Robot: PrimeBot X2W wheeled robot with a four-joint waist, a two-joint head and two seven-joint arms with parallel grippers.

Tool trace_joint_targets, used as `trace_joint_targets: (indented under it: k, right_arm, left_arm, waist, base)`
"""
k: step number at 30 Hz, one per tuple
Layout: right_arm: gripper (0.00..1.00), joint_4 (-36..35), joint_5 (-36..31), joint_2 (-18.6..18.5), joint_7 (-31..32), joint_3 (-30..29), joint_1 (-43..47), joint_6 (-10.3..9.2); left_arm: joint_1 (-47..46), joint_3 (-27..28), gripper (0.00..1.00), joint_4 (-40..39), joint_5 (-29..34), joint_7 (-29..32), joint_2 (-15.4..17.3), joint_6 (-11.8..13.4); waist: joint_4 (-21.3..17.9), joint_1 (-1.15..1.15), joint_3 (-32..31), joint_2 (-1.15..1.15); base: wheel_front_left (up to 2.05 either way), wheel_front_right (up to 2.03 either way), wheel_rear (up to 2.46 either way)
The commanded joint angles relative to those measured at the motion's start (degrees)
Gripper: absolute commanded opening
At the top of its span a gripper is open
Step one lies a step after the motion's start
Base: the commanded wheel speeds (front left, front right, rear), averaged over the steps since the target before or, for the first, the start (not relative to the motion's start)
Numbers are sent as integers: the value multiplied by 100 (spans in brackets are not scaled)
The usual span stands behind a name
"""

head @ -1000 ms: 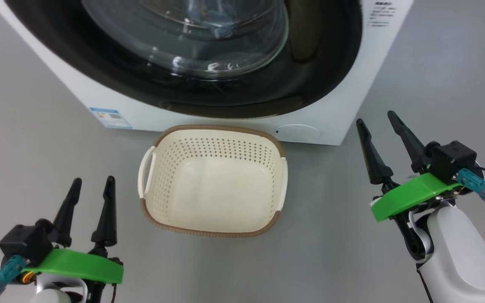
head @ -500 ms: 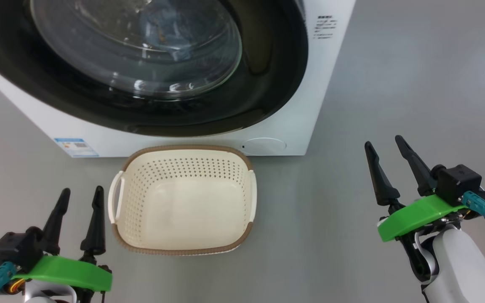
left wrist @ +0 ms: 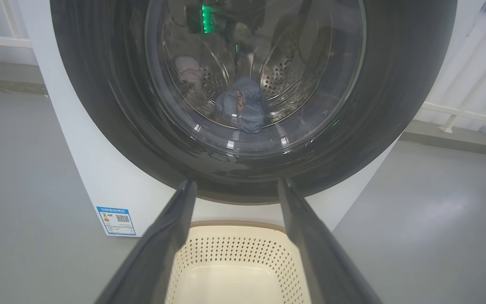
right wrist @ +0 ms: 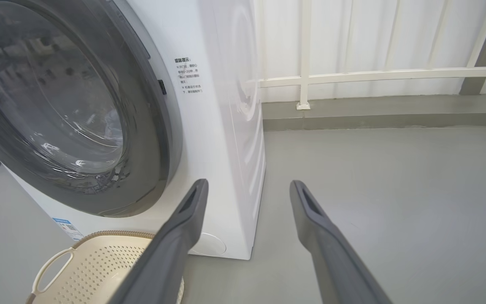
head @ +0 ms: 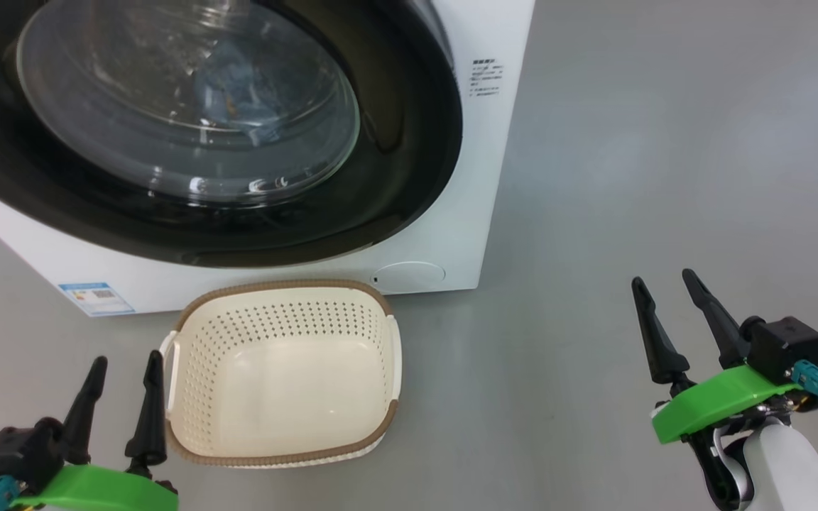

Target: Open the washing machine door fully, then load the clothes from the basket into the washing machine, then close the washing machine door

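Clothes [left wrist: 241, 105] are lying in a light-blue heap at the bottom of the drum, showing through the glass of the door [head: 409, 142]. In the head view they are appearing as a bluish blur behind the glass bowl. The door is sitting closed against the front of the washer [head: 469, 227], its dark rim lying flush with the white panel in the right wrist view.

The basket [head: 274, 323] is standing on the grey floor [head: 629, 142] just in front of the washer, below the door, with its bare cream bottom showing. A blue label [head: 95, 298] is sticking to the washer's lower left corner, near the basket.

The left gripper [head: 127, 360] is hovering at the lower left, just beside the basket's left side, its fingers spread apart and grasping nothing. Its wrist view is looking between them, over the basket, toward the door. The right gripper [head: 662, 278] is hanging over bare floor at the lower right, well apart from basket and washer, its fingers likewise parted and gripping nothing. A white railing [right wrist: 373, 76] is running along the wall beyond the washer.
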Motion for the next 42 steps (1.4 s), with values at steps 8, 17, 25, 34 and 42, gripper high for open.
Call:
trace_joint_targets:
  k: [8, 17, 25, 34, 42]
  right_arm:
    - [100, -152, 28, -92, -28, 3, 287, -9]
    - [100, -196, 34, -134, -28, -127, 503, -9]
    - [100, -224, 4, -96, -28, -199, 574, -9]
    - [100, -252, -15, -79, -28, -227, 587, -9]
    - [100, -255, -21, -83, -28, -239, 571, -9]
  left_arm:
    - [159, 329, 100, -68, 48, -36, 199, -14]
    - [352, 417, 100, -91, 121, -36, 214, -14]
    - [379, 493, 100, -77, 170, -36, 209, -14]
    - [358, 505, 100, -88, 173, -36, 194, -14]
    - [321, 524, 100, -65, 183, -36, 191, -14]
  waist:
    - [-192, 0, -273, 0]
    - [-249, 0, -364, 0]
    - [-249, 0, -364, 0]
    - [-246, 0, -362, 0]
    - [-238, 0, -347, 0]
  base:
    - [0, 0, 0]
    - [0, 0, 0]
    - [0, 0, 0]
    - [0, 0, 0]
    - [0, 0, 0]
